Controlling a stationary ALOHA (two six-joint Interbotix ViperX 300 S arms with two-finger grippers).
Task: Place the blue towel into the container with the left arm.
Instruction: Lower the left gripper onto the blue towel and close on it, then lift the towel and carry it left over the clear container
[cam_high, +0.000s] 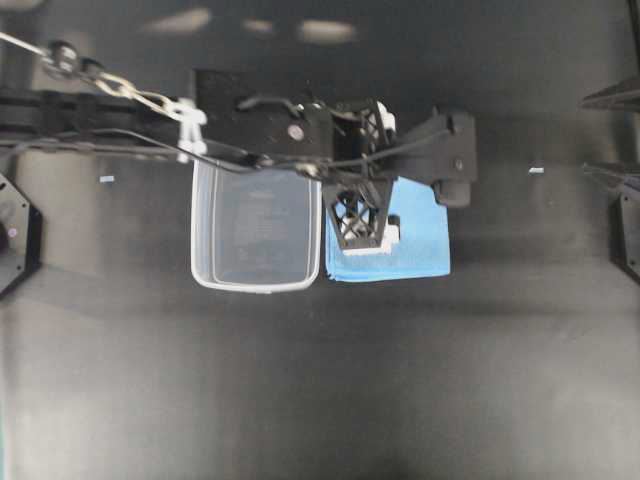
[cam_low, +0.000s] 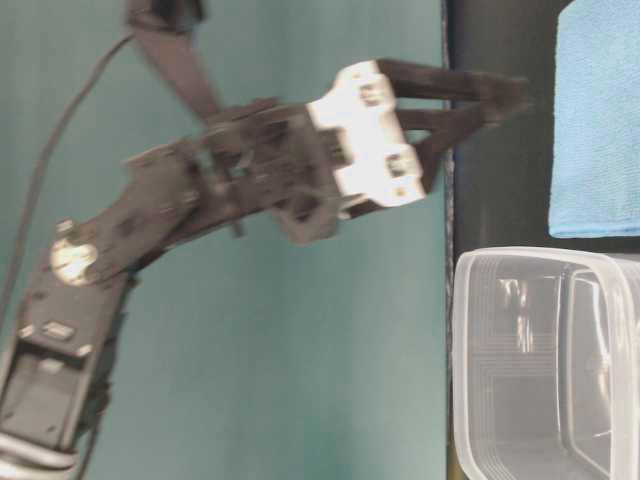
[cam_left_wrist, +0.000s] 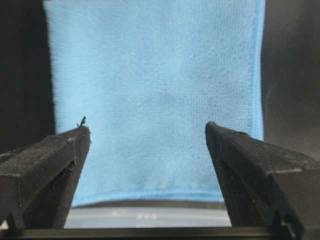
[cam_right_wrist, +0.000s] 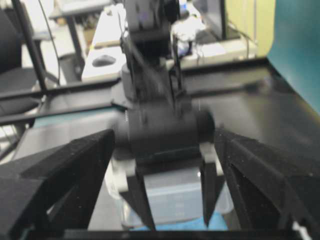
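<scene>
Beside the container, just off its long wall, the blue towel lies flat on the dark table, nearly square, its edges running parallel to the tub's walls (the two look almost touching). Over the towel's container-side part hangs the left gripper, jaws spread wide with nothing between them, black fingers framing the cloth. Farther off, the right gripper is also spread open, empty, facing the left arm.
</scene>
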